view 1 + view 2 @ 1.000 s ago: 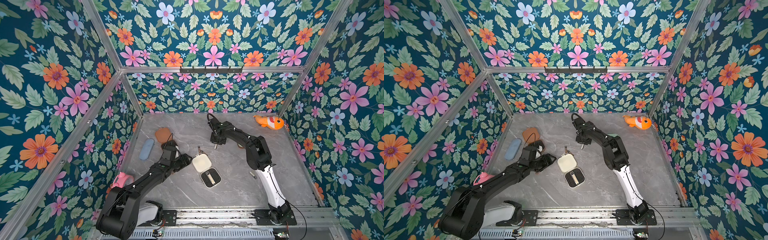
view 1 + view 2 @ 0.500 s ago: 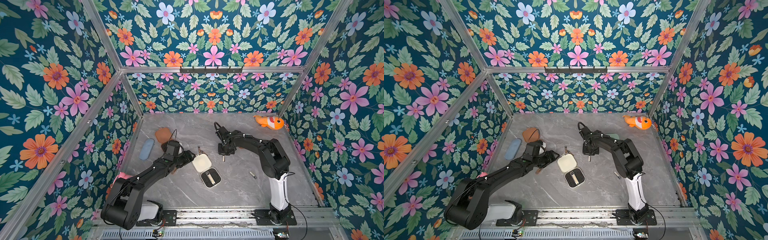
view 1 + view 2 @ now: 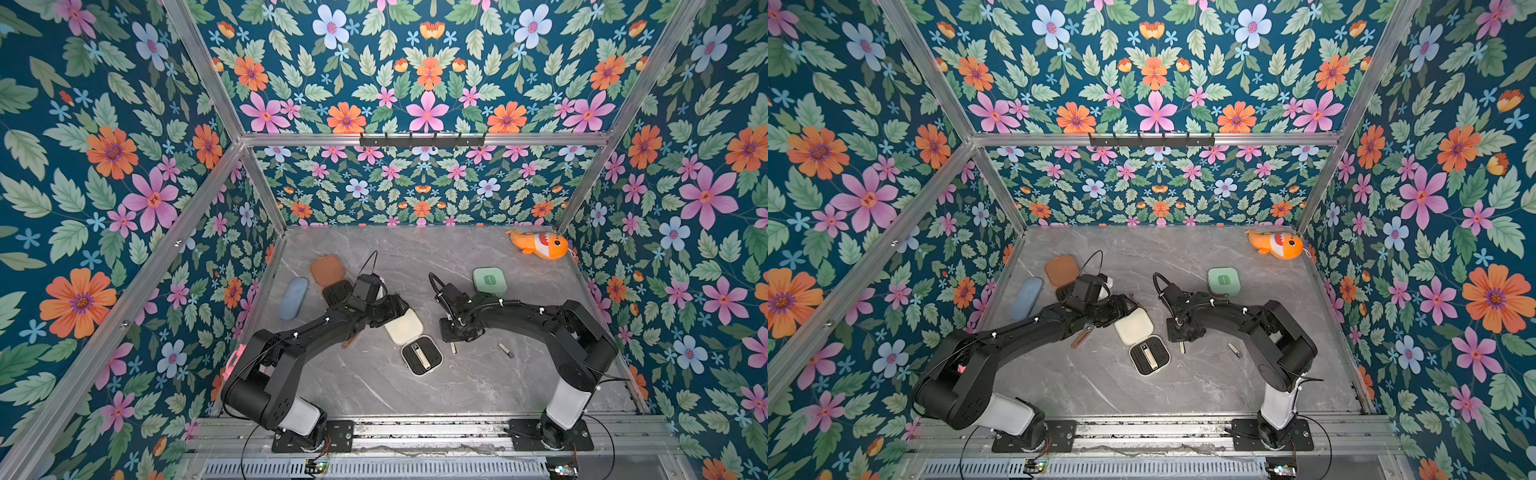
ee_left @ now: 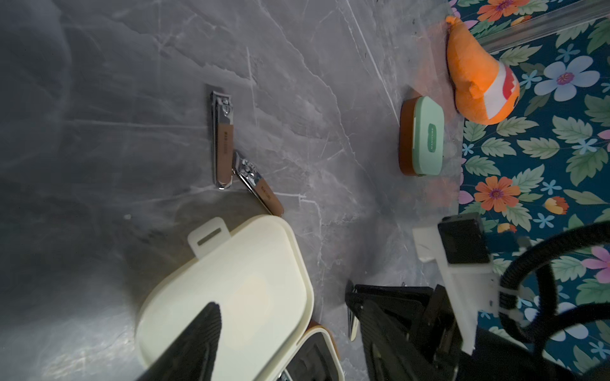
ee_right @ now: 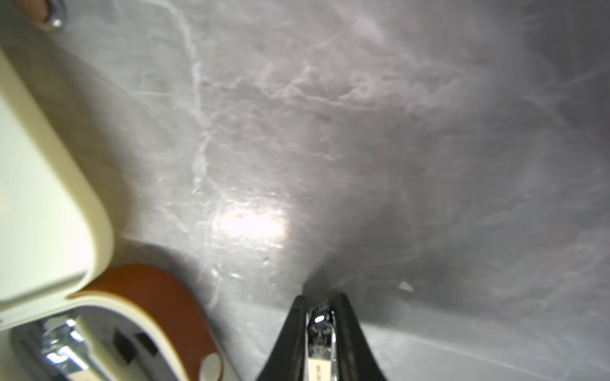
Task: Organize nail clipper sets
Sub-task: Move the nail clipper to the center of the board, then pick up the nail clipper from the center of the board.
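Nail clipper sets: three cases on the worktop [image 3: 374,395]. Cream case [image 3: 405,328] at centre, lid tilted back, black tray [image 3: 432,353] just in front, seated clipper [image 3: 420,358] already in it. Brown case [image 3: 327,270] open at the left rear; mint case [image 3: 489,281] shut at the right rear.

Changed over the last second: right pincer [image 5: 319,298], a moment ago out towards the middle rear of the worktop, now drawn forward and low, just beside the cream case's tray. Clenched on a small clipper [image 5: 319,333], cream-handled, nipped between both pads in the right wrist view. Mint case, half hidden behind that arm before, now plain in both top views.

Left pincer [image 3: 390,311]: edged closer too, up to the rear-left edge of the cream lid. One finger [image 4: 198,339] across the lid's face in the left wrist view; its mate well apart, past the lid's edge, so not gripping; whether resting there: cannot tell.

Meaning for the task, as a judgement: carry nearly over, seating in the tray next, lid perhaps being steadied for it. Still out of any case: loose clipper [image 3: 506,350] to the right of the tray, and brown-handled clippers [image 4: 221,138], two of them, behind the cream lid, close together and seemingly touching. Plenty left to sort.
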Controlling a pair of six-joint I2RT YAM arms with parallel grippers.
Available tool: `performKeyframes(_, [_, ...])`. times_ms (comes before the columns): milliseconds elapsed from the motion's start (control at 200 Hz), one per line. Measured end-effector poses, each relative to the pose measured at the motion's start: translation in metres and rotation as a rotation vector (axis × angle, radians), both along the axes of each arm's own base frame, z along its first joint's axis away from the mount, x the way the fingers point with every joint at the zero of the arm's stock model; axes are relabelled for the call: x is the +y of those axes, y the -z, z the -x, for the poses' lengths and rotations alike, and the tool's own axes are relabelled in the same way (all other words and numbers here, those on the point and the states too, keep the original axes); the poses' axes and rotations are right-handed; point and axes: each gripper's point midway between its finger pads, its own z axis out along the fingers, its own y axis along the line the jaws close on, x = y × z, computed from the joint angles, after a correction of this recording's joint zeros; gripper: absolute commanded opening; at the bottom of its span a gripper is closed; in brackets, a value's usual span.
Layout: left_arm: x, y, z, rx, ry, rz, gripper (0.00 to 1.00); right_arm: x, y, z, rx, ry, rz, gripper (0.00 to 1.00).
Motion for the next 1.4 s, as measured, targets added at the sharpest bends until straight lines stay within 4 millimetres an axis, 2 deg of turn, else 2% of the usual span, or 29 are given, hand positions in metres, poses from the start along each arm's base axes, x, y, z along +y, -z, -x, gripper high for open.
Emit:
performKeyframes(110, [-0.002, -0.001, -0.002, -0.009, -0.001, 0.000, 0.70, 0.005, -0.002, 0.000, 0.015, 0.016, -0.020, 0.36])
performKeyframes(360, [-0.002, 0.001, 0.000, -0.010, -0.002, -0.006, 0.70, 0.004, -0.003, 0.005, 0.060, 0.032, -0.005, 0.35])
performKeyframes(630, [-0.001, 0.002, 0.001, -0.001, -0.011, -0.005, 0.70, -0.007, -0.003, 0.024, 0.123, 0.036, 0.020, 0.30])
performKeyframes(835, [-0.001, 0.003, 0.001, 0.002, -0.016, -0.002, 0.69, -0.006, -0.001, 0.023, 0.130, 0.037, 0.025, 0.27])
performKeyframes(1230, [0.001, 0.004, 0.005, 0.000, -0.017, -0.002, 0.69, -0.012, 0.002, 0.022, 0.175, 0.033, 0.042, 0.14])
performKeyframes(1310, [0.001, 0.004, 0.004, -0.003, -0.018, -0.002, 0.70, -0.012, 0.002, 0.022, 0.175, 0.032, 0.042, 0.15])
performKeyframes(1400, [0.001, 0.005, 0.004, -0.002, -0.018, -0.002, 0.69, -0.012, 0.002, 0.022, 0.175, 0.030, 0.042, 0.21])
